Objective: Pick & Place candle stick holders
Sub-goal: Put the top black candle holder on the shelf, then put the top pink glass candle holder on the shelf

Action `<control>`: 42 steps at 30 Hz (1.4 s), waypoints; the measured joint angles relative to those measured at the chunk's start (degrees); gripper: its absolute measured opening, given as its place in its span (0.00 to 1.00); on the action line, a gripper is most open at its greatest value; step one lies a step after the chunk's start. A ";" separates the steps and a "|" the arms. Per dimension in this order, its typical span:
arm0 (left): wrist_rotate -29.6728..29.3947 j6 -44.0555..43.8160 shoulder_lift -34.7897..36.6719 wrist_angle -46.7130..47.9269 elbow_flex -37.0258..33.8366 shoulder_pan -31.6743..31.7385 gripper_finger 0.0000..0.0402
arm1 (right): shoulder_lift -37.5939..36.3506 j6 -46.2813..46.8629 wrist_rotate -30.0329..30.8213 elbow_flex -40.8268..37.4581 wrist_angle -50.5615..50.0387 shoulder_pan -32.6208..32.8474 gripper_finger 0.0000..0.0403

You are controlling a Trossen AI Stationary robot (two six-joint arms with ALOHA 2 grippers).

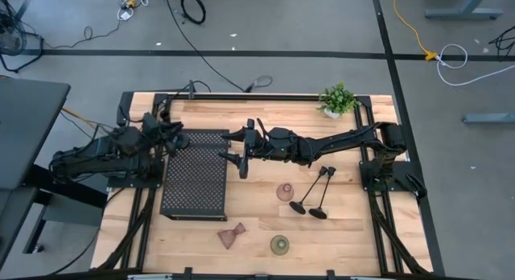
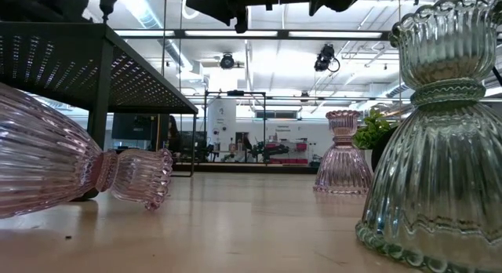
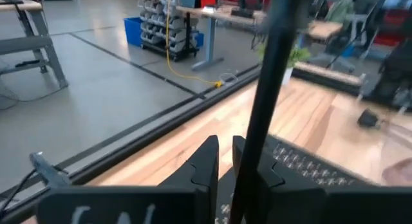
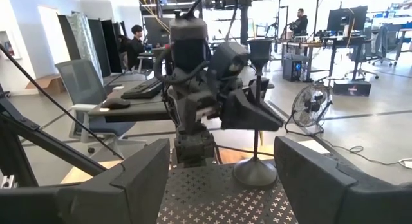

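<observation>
The left end effector (image 3: 222, 169) is pinching narrowly around a tall black candle stick holder (image 3: 267, 89), whose top is cut off. The right end effector (image 4: 222, 179) is gaping wide, facing it across the perforated tray (image 1: 195, 179).

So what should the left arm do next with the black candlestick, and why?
Probably open the left pincer and back away. The black candlestick stands upright with its round base flat on the tray, and the pincer is closed around its stem. The right pincer waits open at the tray's edge.
</observation>
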State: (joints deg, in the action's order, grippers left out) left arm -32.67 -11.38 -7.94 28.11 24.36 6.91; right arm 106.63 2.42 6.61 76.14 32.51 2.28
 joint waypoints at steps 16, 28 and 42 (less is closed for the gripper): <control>-0.42 0.65 0.06 -0.28 0.11 0.00 0.59 | 0.00 0.02 0.00 0.00 0.00 0.00 0.68; 4.90 0.62 0.06 3.32 4.43 0.00 0.71 | 0.00 0.04 0.00 0.00 -0.07 0.00 0.68; 22.47 -1.25 0.06 17.82 17.79 0.00 0.71 | 0.00 0.33 0.00 0.00 -0.04 0.00 0.68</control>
State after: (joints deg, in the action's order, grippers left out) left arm -10.20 -12.63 -7.88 45.93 42.16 6.92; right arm 106.63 2.74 6.61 76.14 32.47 2.28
